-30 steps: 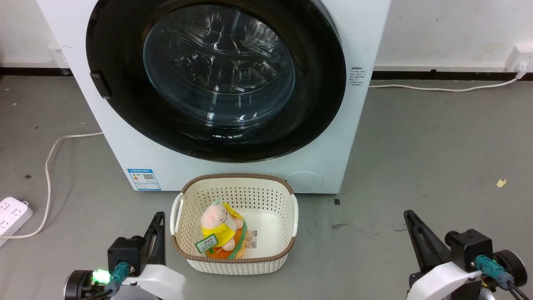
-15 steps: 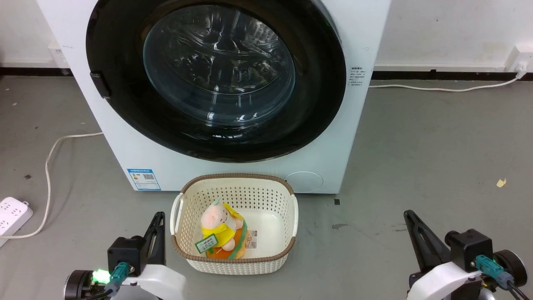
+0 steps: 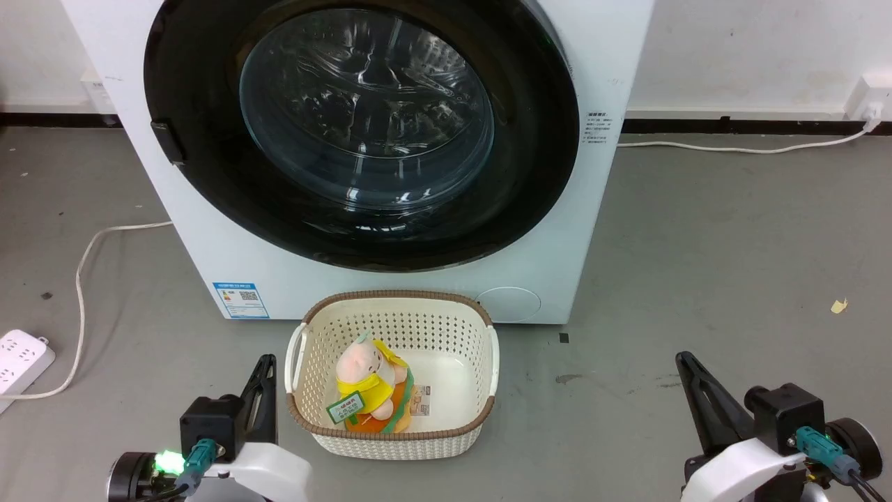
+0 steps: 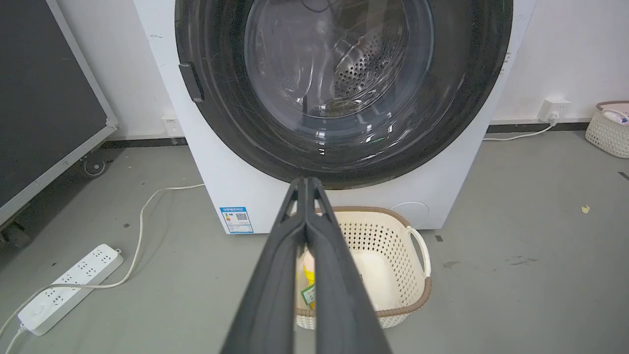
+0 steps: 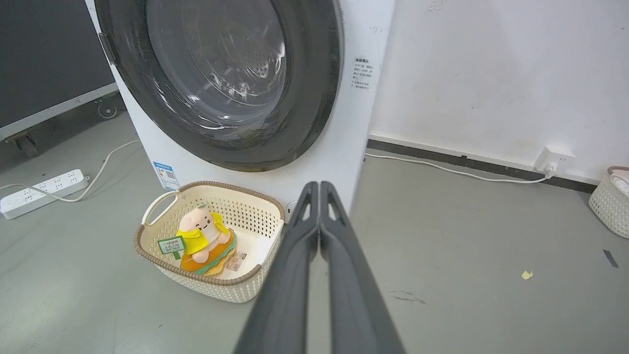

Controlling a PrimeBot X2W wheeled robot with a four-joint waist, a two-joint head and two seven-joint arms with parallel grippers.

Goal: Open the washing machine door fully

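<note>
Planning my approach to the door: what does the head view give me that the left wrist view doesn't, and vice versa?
Head view: the right gripper, shut, at lower right, and the plush toy unobstructed in the basket. Left wrist view: a dark wheeled panel left of the washing machine and a second basket at far right. Both: the washing machine door closed, the power strip, the left gripper shut.

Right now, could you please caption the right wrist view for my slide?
Right gripper, jaws shut, before the closed washing machine door; a plush toy lies in the basket.
</note>
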